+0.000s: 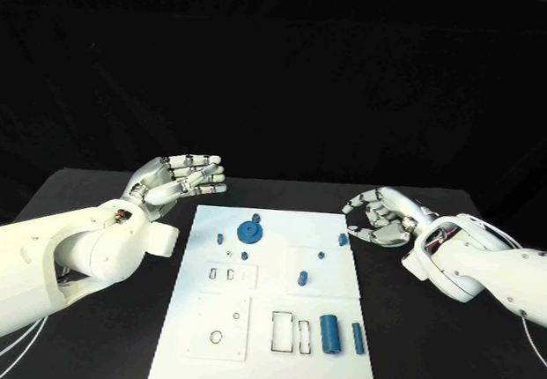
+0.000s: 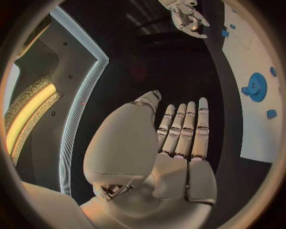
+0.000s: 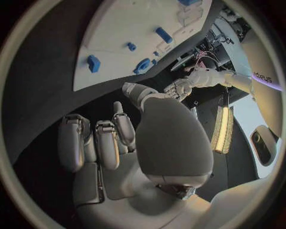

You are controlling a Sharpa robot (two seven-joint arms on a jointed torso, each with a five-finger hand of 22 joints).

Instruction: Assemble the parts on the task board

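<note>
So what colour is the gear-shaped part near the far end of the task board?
Blue. The gear-shaped part lies on the white task board, clearest in the head view.

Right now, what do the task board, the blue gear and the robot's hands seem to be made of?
Task board: looks like matte white plastic or painted sheet, flat with cut-out slots and no glare.
Blue gear: probably moulded or printed plastic, evenly coloured and dull.
Left hand and right hand: silvery segments with a soft sheen, metal or metallic-coated plastic; the pictures cannot settle which.
</note>
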